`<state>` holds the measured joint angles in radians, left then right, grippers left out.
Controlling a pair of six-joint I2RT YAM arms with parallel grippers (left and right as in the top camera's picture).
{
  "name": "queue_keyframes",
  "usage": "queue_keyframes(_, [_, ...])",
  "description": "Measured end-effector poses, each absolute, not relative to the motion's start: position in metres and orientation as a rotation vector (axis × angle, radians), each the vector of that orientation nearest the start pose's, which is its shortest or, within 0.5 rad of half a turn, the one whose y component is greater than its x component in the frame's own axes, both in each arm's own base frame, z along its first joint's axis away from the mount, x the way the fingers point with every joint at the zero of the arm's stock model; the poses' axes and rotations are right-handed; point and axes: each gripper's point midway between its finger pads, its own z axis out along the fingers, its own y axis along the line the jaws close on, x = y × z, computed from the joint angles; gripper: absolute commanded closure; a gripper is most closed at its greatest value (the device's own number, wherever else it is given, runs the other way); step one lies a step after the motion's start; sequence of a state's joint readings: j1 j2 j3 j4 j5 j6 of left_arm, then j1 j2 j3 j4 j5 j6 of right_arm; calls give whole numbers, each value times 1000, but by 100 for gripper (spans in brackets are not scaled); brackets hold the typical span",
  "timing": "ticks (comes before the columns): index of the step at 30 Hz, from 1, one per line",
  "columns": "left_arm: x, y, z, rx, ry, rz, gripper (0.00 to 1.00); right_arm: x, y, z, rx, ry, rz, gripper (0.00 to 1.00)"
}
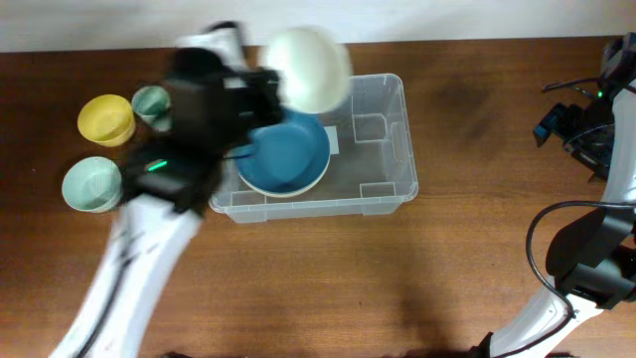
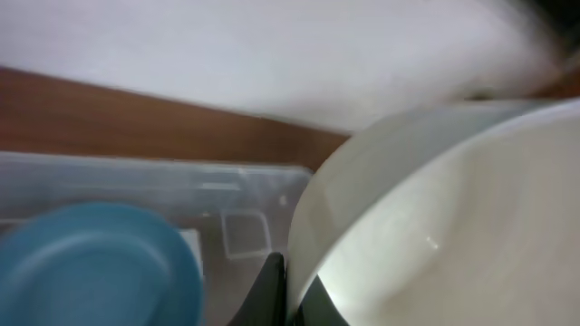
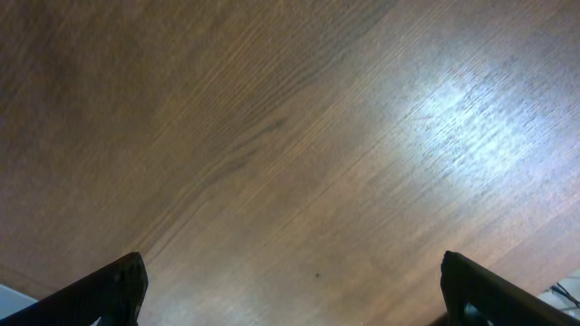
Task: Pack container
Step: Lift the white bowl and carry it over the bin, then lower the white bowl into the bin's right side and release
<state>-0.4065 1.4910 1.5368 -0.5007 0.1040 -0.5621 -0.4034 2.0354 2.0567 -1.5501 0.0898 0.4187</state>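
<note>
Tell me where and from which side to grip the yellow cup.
Probably its rim, from above: the yellow cup seems to stand upright, mouth up, so one finger can slip inside. Pinch the wall away from the small green cup, which sits close beside it.

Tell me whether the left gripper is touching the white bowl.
Touching. The left wrist view shows the left gripper shut on the rim of the white bowl, dark finger against it.

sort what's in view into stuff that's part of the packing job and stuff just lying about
In the job: large clear rectangular plastic container; round blue bowl inside it; round cream bowl, gripped by the left pincer.
Lying about for now: yellow cup, pale green cup and smaller green cup on the wooden table; open right pincer.
</note>
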Motion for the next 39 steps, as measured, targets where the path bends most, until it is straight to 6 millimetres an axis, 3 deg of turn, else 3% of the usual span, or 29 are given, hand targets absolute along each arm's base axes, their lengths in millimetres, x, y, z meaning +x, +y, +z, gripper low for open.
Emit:
queue_keyframes(3, [436,-238,291,-21,2165,-653,98,355,-168,170,1240,2837,-139,1])
queue_keyframes(6, [458,-259,241,11,2219,-583,95,355,-168,170,1240,2837,-139,1])
queue_keyframes(12, [472,-263,189,21,2298,-503,94,355,-168,170,1241,2836,-139,1])
queue_keyframes(21, [463,-271,148,54,2402,-451,93,355,-168,170,1240,2837,-139,1])
queue_keyframes(31, [452,-274,86,90,2546,-374,88,355,-168,170,1240,2837,-139,1])
queue_keyframes(34, [450,-272,82,90,2562,-365,86,355,-168,170,1240,2837,-139,1])
queue_keyframes(39, [451,-273,83,95,2555,-367,73,355,-168,170,1240,2837,-139,1])
